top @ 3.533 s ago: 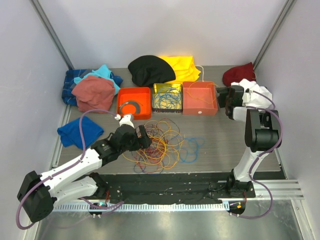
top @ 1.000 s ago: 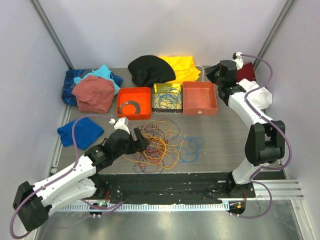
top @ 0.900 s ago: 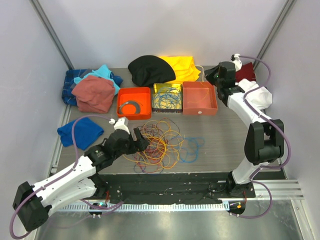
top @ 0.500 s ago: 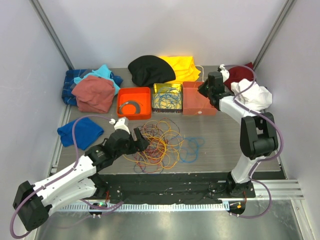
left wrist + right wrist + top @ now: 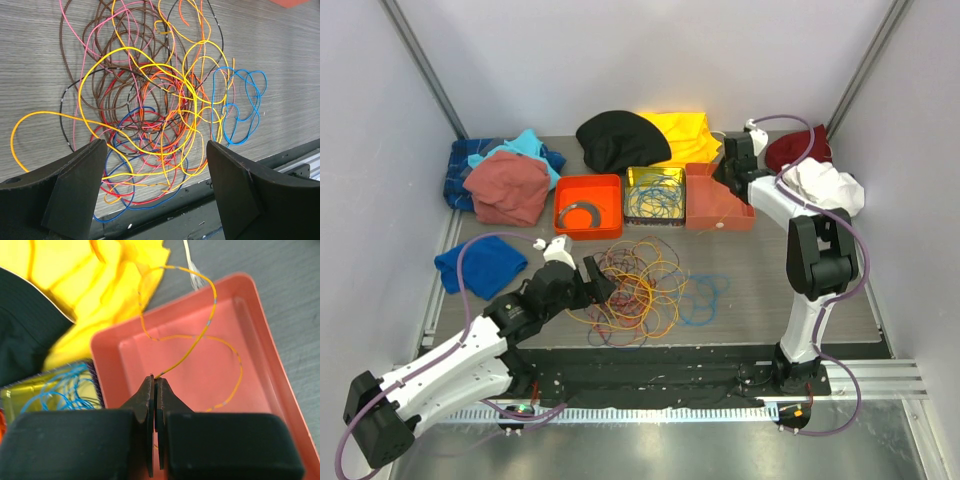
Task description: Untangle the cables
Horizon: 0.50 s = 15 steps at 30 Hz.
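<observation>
Cables [image 5: 638, 290] lie tangled mid-table [image 5: 760, 290]. My left gripper [image 5: 155, 150] hangs over them, jaws spread wide and holding nothing. Its fingers [image 5: 75, 190] hide the heap's near edge. My right gripper [image 5: 155, 382] is pinched closed on one yellow-orange cable [image 5: 201, 335], which loops over the salmon tray [image 5: 200, 390]. The clamped end is hidden. Individual crossings in the heap cannot be traced.

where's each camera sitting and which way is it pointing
Top external: above and behind the left arm and right arm, both in view, looking down on the table.
Left wrist: on the left end effector, looking down on the tangled cables; its open fingers show.
Right wrist: on the right end effector, facing the salmon tray; its fingers, shut on an orange cable, show.
Shared: top external also sees that tangle and that tray.
</observation>
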{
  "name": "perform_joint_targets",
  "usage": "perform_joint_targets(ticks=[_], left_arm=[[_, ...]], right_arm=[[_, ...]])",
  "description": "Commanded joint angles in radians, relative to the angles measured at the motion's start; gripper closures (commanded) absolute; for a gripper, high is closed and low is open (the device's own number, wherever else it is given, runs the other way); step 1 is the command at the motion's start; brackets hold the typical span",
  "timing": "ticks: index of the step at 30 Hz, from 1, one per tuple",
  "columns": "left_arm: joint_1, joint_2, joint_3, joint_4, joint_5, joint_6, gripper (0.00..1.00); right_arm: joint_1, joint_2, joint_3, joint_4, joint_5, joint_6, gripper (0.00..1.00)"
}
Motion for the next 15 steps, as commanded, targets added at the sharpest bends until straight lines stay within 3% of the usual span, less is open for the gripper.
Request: perform_joint_targets(ticks=[1,15], left_arm=[[-0.002,-0.001,-0.001,0.001,-0.022,0.017,0.14],[-0.002,-0.008,0.01,-0.01,-0.042,0.037,0.14]], right_arm=[[0.003,-0.056,0.12,0.0,0.029,-0.023,0.99],[0.005,-0.066,0.206,-0.005,0.038,-0.035,0.99]])
